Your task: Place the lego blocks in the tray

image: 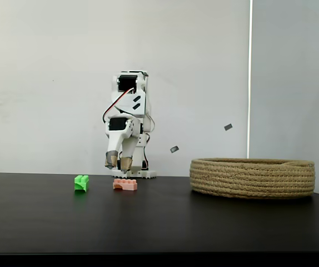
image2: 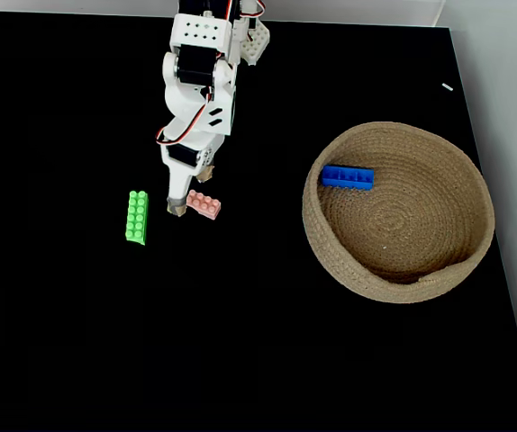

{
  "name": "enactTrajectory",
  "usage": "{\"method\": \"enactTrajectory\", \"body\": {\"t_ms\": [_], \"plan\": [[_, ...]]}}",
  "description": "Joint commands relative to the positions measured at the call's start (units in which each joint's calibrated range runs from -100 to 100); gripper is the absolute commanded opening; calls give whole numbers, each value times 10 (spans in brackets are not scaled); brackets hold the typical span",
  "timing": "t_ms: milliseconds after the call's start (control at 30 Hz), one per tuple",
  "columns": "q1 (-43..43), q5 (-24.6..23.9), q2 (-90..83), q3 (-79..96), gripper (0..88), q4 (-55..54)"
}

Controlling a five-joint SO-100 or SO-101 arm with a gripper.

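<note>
The pincer (image2: 189, 200) hangs narrowly parted and empty over the pink brick (image2: 204, 205), with the green brick (image2: 136, 217) apart at its 9 o'clock. The blue brick (image2: 347, 177) lies in the basket (image2: 394, 290) at 10 o'clock, near the wall. Bare black worktop (image2: 240, 342) spreads between bricks and basket.

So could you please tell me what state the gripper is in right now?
Gripper: open and empty, its jaws hang just above the table beside the pink brick.
</note>
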Motion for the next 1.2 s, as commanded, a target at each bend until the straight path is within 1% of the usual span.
{"method": "enactTrajectory", "body": {"t_ms": [0,267,467,733,833,867,1100,1167], "plan": [[8,8,-2,3,240,-13],[14,7,13,9,256,-47],[10,8,26,11,234,-65],[-5,17,17,53,153,-103],[-7,16,8,75,51,-122],[-7,16,4,80,4,-122],[-18,23,-13,91,4,-128],[-26,21,-20,70,4,-101]]}}
